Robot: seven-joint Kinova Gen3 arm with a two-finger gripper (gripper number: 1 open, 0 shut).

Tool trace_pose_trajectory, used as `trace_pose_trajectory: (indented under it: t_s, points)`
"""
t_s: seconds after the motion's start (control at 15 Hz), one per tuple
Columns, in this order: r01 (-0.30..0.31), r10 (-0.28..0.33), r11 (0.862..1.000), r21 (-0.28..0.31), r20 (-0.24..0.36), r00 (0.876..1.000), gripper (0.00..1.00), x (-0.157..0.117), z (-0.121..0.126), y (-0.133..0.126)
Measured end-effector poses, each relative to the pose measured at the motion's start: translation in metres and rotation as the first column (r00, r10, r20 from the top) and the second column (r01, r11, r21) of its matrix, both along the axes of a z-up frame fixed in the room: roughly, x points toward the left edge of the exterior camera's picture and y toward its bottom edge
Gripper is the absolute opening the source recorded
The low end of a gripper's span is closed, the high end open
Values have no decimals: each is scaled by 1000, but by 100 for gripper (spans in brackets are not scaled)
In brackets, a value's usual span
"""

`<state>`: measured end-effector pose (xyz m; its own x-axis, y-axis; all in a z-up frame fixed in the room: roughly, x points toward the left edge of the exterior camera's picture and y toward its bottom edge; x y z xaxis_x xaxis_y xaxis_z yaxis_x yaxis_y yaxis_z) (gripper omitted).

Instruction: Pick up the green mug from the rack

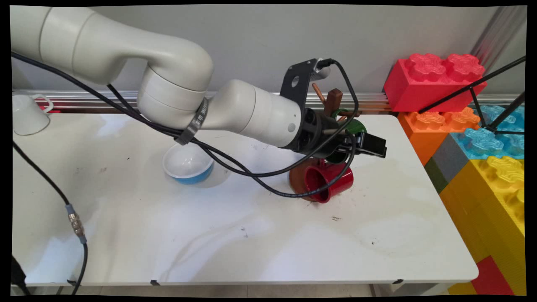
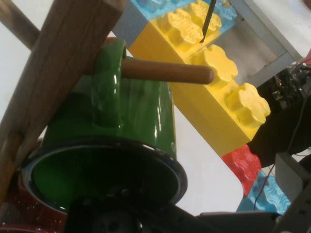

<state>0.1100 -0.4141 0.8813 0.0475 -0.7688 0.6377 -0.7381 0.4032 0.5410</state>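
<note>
Green mug (image 2: pixel 121 116) hangs on wooden peg (image 2: pixel 165 72), rim partly hidden.

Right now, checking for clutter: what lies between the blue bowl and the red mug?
Main view: only bare table between blue bowl and red mug, with the arm's black cables hanging across.

**Crowded at the mug tree, open table toward the near edge**

The gripper (image 1: pixel 356 140) sits tight against the wooden mug tree (image 1: pixel 333 102), its fingers open. A green mug (image 2: pixel 121 126) hangs on a peg (image 2: pixel 165 72) right in front of the hand, and a red mug (image 1: pixel 329 182) hangs just below at six o'clock. At three o'clock the stacked toy bricks (image 1: pixel 482 167) wall off the table's (image 1: pixel 251 243) right side. A blue bowl (image 1: pixel 188 167) stands well apart at nine o'clock, a white cup (image 1: pixel 27 114) farther off at the far left corner. From five round to eight o'clock the tabletop lies bare.
</note>
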Motion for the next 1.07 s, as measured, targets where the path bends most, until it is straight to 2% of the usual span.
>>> trace_pose_trajectory:
  t_s: [1.0,1.07]
  points:
    - [-10,9,1000,-27,-16,1000,100,-4,-6,-8]
    - [-9,8,1000,-30,-14,1000,0,-3,-6,-8]
